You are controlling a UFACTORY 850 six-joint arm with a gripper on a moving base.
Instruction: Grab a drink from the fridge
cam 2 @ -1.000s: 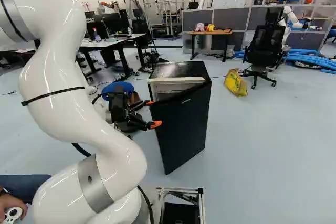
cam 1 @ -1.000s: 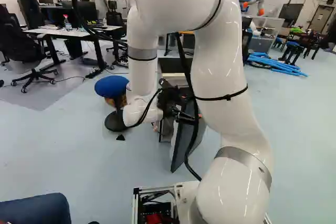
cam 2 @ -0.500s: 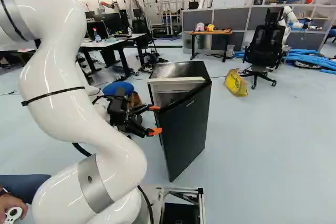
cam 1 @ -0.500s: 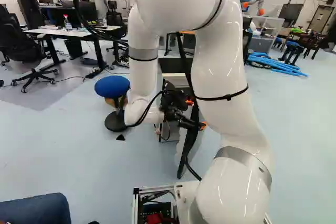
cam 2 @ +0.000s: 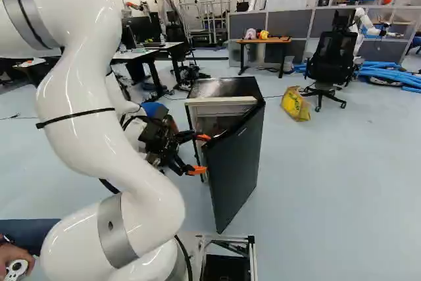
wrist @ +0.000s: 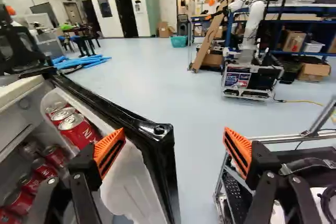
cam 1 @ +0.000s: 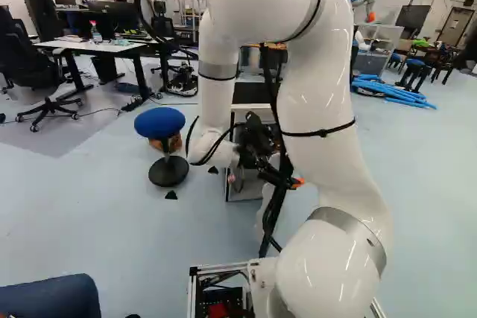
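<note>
The black gripper is open beside the inner side of the fridge door in the right base view. The wrist view shows the open gripper with one finger over the door's inner shelf and the door's black corner between the fingers, not clamped. The fridge stands with its door ajar. Red cans sit in the door shelf, and several more red cans lie inside the fridge. Whether the finger touches the door, I cannot tell.
A blue stool stands beside the fridge. My base's frame shows beyond the other finger. Another robot on a wheeled base stands farther off. A yellow bag and office chair are beyond the fridge.
The fridge door has swung wider. My arm has shifted, carrying the open gripper rightward in both base views, along the door's inner side. The base has not moved.
</note>
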